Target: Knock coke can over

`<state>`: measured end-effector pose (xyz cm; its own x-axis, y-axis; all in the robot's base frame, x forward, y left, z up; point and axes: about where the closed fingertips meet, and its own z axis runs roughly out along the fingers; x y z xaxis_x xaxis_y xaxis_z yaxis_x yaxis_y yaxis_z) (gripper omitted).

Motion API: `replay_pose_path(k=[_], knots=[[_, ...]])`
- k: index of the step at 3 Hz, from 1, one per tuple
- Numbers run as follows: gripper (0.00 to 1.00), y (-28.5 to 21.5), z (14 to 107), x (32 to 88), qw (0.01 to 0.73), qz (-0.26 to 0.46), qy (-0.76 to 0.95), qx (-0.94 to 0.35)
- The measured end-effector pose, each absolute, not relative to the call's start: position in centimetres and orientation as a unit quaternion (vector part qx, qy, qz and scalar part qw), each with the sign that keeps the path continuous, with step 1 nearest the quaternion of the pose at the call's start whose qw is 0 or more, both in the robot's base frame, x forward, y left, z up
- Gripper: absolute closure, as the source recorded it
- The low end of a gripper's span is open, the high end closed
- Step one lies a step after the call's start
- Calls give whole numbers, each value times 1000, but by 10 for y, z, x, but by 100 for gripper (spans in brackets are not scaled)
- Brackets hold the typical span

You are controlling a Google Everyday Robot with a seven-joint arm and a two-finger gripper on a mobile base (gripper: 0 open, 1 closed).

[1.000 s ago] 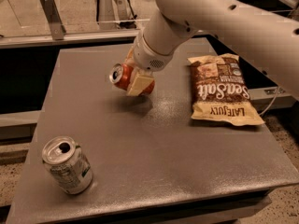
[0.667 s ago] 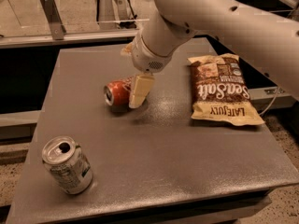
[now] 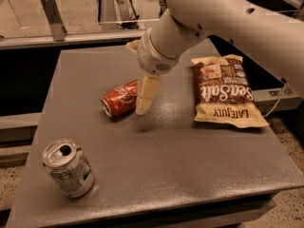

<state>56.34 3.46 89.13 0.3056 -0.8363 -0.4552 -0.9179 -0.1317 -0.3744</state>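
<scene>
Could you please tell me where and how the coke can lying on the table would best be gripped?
Probably across the middle of the coke can, coming from above: it lies on its side on the table, so its round flanks are free, with the jaws set square to its long axis. The gripper hangs at its base end, open.

I see the coke can point(image 3: 121, 98) is red-orange with white script, just beside my cream-coloured gripper point(image 3: 147, 91) at mid-table. The soda can point(image 3: 69, 167) looks silver-white with green and black print, I think. The chip bag point(image 3: 225, 91) is brown and tan; the table point(image 3: 180, 165) is plain grey.
</scene>
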Motion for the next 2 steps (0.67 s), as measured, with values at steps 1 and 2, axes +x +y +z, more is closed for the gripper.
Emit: replay_pose_path(k=[1, 2], knots=[[0, 10, 895, 573, 337, 76, 598, -724], [0, -30, 905, 585, 378, 77, 614, -689]])
